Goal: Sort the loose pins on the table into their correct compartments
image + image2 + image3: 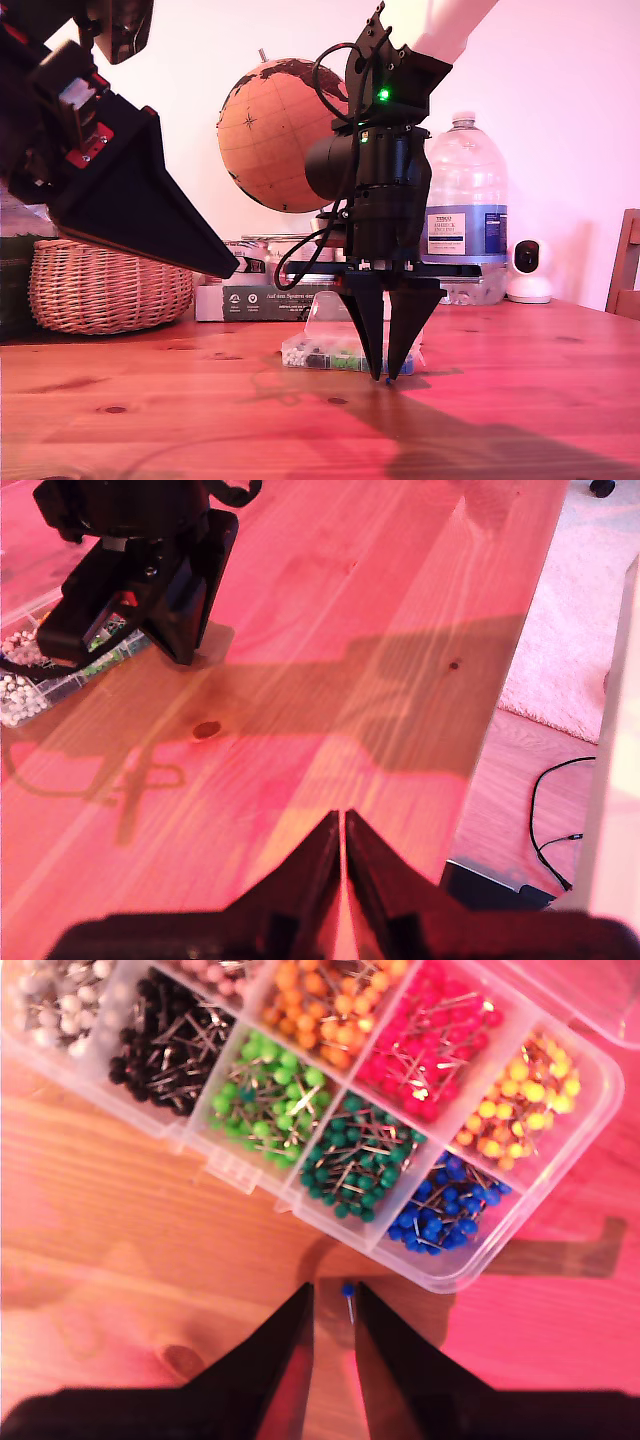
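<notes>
A clear organiser box (447,1278) lies on the wooden table (120,1250), lid open. Its compartments hold white (50,1000), black (170,1040), light green (265,1090), teal (360,1165), blue (440,1210), yellow (520,1095), pink and orange pins. One loose blue-headed pin (348,1288) lies just outside the box's front wall. My second gripper (333,1295) points down at the table (200,400) with its tips (388,375) either side of that pin, narrowly open. My first gripper (343,820) is shut on nothing, raised at the exterior view's left (232,268).
Behind the box (330,352) stand a globe (275,135), a water bottle (465,210), a small white camera (527,270) and a flat carton (250,298). A wicker basket (110,285) sits at the exterior view's left. The first wrist view shows the table edge, a white rug (570,630) and a cable (560,800).
</notes>
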